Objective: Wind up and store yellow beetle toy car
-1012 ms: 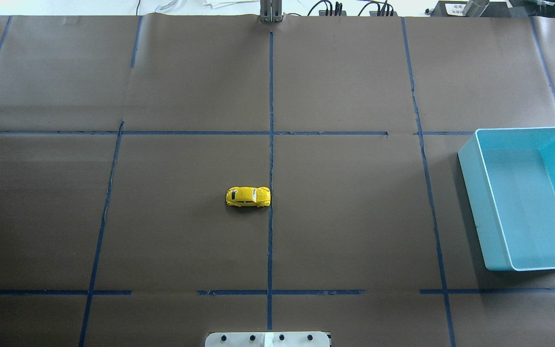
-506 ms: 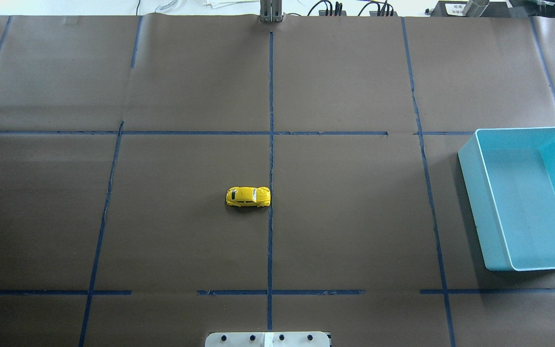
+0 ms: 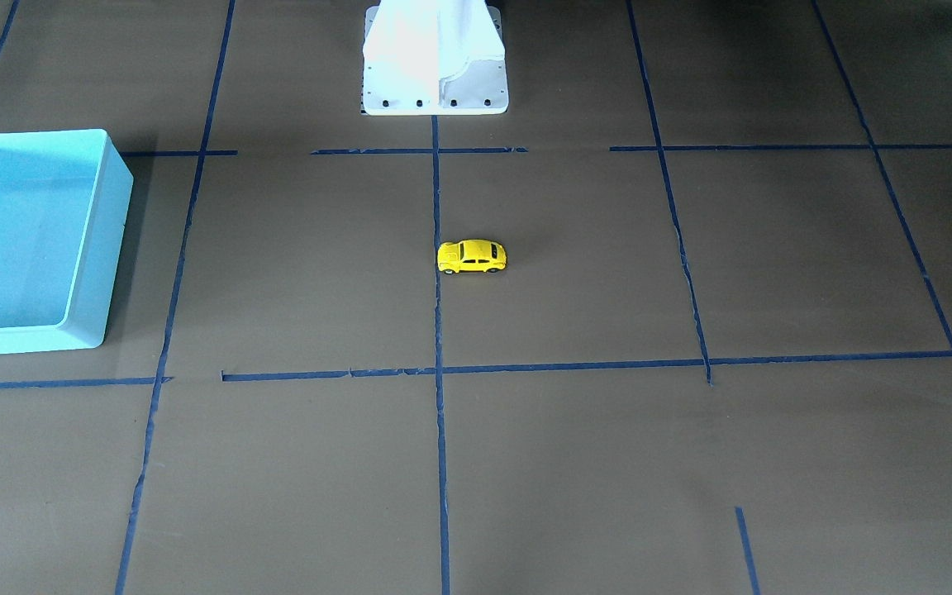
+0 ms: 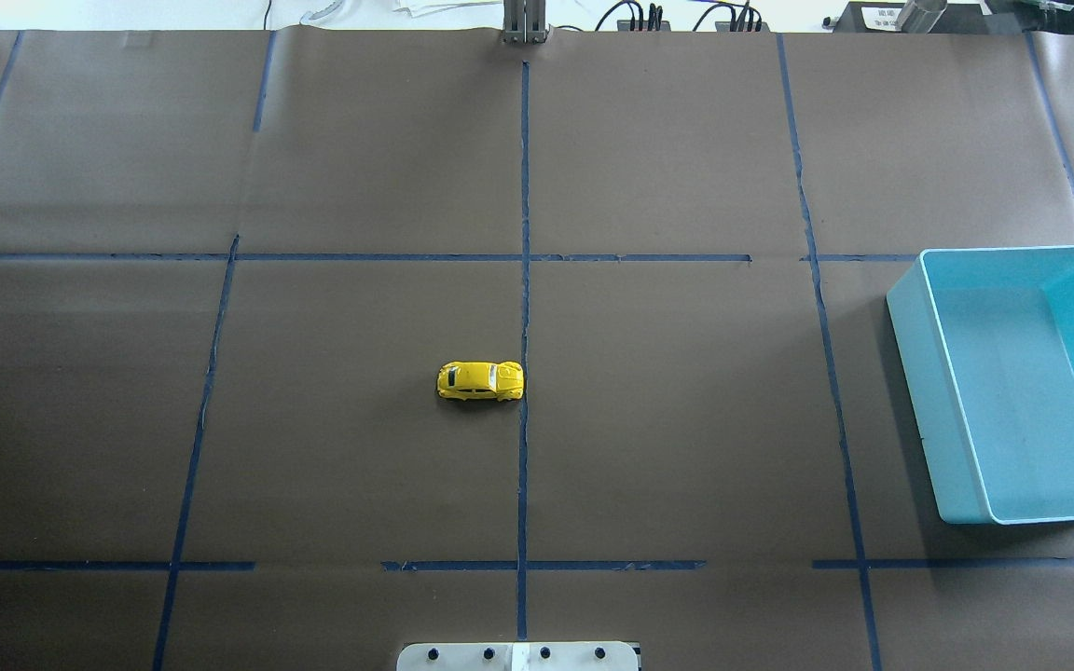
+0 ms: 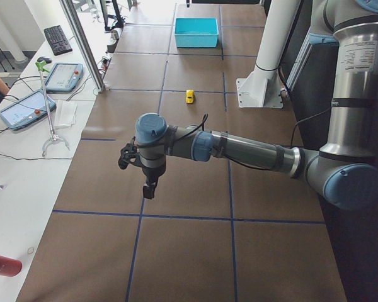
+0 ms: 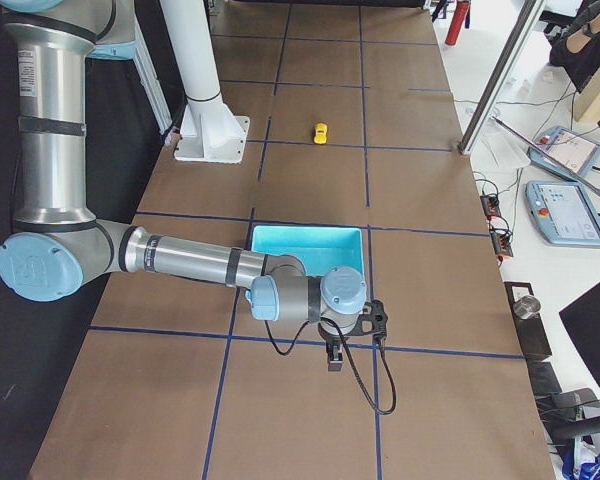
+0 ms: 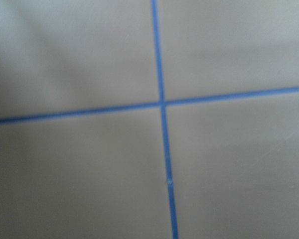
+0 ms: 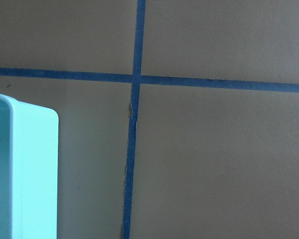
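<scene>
The yellow beetle toy car [image 4: 480, 381] stands on its wheels on the brown table, just left of the centre tape line; it also shows in the front view [image 3: 472, 256] and small in both side views [image 5: 189, 96] [image 6: 321, 133]. The turquoise bin [image 4: 1022, 382] sits empty on the table's right part. My left gripper [image 5: 149, 187] hangs over the table's left end, far from the car. My right gripper [image 6: 334, 358] hangs just beyond the bin [image 6: 306, 250]. Both show only in side views, so I cannot tell open or shut.
Blue tape lines grid the brown paper. The white robot base [image 3: 435, 58] stands at the near edge. Tablets and cables [image 5: 25, 107] lie on the white bench beyond the far edge. The bin's corner [image 8: 20, 169] shows in the right wrist view.
</scene>
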Controlling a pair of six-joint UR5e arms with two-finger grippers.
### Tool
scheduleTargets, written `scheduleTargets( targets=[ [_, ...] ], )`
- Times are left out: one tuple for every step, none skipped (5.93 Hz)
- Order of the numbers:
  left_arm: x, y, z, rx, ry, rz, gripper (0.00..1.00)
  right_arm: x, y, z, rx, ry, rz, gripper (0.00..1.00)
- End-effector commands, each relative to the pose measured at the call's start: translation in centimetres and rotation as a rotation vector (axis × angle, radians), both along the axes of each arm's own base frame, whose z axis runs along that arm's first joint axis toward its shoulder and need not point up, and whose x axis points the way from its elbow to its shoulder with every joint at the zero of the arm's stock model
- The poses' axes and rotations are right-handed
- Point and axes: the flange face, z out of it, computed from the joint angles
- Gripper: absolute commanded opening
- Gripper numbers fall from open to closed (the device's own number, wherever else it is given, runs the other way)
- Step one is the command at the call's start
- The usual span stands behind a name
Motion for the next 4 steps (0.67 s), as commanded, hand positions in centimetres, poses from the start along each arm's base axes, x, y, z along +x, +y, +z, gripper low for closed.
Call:
scheduleTargets(
  targets=[
    [11.1, -4.1, -10.9, 0.196, 0.035, 0.182, 1.0, 0.0, 0.0, 0.1, -0.002, 0.0, 0.0, 1.0],
    [18.3, -2.0, -16.5, 0.323, 0.051, 0.304, 1.0, 0.0, 0.2, 0.2, -0.003, 0.002, -0.001, 1.0],
    [26.7, 1.3, -23.1, 0.474, 0.068, 0.43, 1.0, 0.1, 0.4, 0.5, -0.008, 0.006, -0.001, 1.0],
    [32.5, 3.6, -27.7, 0.564, 0.097, 0.511, 1.0, 0.1, 0.4, 0.5, -0.008, 0.006, -0.001, 1.0]
  ],
)
